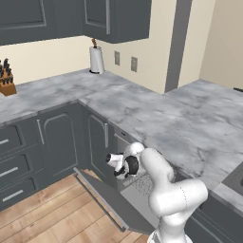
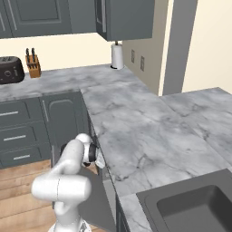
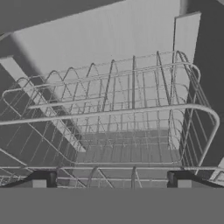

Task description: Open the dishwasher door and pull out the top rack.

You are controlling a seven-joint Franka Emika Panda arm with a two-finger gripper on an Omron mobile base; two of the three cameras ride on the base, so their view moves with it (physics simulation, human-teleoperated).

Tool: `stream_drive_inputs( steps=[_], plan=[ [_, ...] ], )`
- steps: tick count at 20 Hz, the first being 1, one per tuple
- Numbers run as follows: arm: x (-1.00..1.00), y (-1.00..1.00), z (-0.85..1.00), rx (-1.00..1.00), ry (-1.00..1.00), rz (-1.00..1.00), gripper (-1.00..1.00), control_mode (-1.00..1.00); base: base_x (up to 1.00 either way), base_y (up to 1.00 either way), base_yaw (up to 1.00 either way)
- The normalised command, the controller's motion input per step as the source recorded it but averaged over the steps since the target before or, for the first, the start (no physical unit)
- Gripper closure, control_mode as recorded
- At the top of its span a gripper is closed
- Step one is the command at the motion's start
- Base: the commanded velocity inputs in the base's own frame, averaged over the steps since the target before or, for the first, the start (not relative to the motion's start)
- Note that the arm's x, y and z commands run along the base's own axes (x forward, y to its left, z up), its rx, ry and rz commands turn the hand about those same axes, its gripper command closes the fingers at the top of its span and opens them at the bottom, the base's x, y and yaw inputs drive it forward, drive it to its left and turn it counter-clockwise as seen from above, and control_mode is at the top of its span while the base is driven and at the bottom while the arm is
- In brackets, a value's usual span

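1. Hanging lowered toward the wood floor, the dishwasher door [image 1: 102, 199] is seen open below the marble counter [image 1: 156, 118], its lighter inner face turned up.
2. The top rack [image 3: 118, 118] is seen close in the hand view as a light grey wire basket inside the dishwasher cavity; how far out it sits cannot be told.
3. The gripper [image 3: 111, 180] is held spread just before the rack's front wires, with nothing pinched between its 2 fingertips [image 3: 51, 178].
4. A paper towel roll [image 1: 96, 59] and a knife block [image 1: 6, 80] are seen on the counter, well apart.
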Motion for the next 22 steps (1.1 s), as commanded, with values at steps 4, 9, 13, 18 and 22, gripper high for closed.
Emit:
stream_drive_inputs(
  steps=[4, 9, 13, 18, 22],
  plan=[
    [0.26, 0.0, -0.8, -0.11, -0.21, -0.13, -1.0, -1.0, 0.0, 0.0, 0.0],
    [0.0, 0.0, 0.01, -0.14, -0.35, -0.08, -1.0, -1.0, 0.0, 0.0, 0.0],
    [0.14, 0.0, 0.1, -0.18, -0.34, -0.12, -1.0, -1.0, 0.0, 0.0, 0.0],
    [0.18, -0.05, 0.0, -0.21, -0.29, -0.19, -1.0, -1.0, 0.0, 0.0, 0.0],
    [0.29, -0.08, 0.0, -0.2, -0.27, -0.23, -1.0, -1.0, 0.0, 0.0, 0.0]
  ],
)
